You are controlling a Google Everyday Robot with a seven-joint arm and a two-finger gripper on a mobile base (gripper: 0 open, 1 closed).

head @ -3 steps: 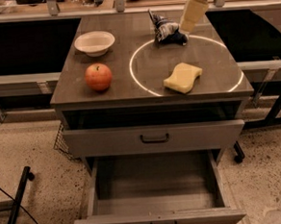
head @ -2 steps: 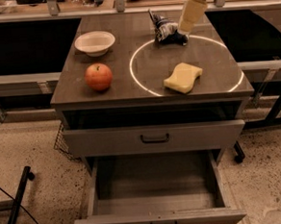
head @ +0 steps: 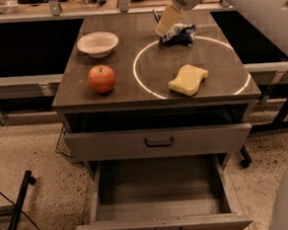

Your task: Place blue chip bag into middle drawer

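Observation:
The blue chip bag (head: 182, 33) lies crumpled on the back of the cabinet top, at the far edge of a white light ring. My gripper (head: 165, 25) comes down from the upper right and sits at the bag's left end, well above it. The middle drawer (head: 159, 187) is pulled out wide open below, and its grey floor is bare. The bag is well behind and above the drawer.
On the cabinet top (head: 133, 95) are a white bowl (head: 98, 43) at back left, a red apple (head: 101, 79) at front left and a yellow sponge (head: 188, 79) at front right. A shut drawer with a black bar handle (head: 159, 142) sits above the open one. A black stand leg (head: 17, 215) is at lower left.
My gripper has moved left, from the bag's right side to its left end. The bag now lies lower and a little further right. Bowl, apple and sponge have not moved.

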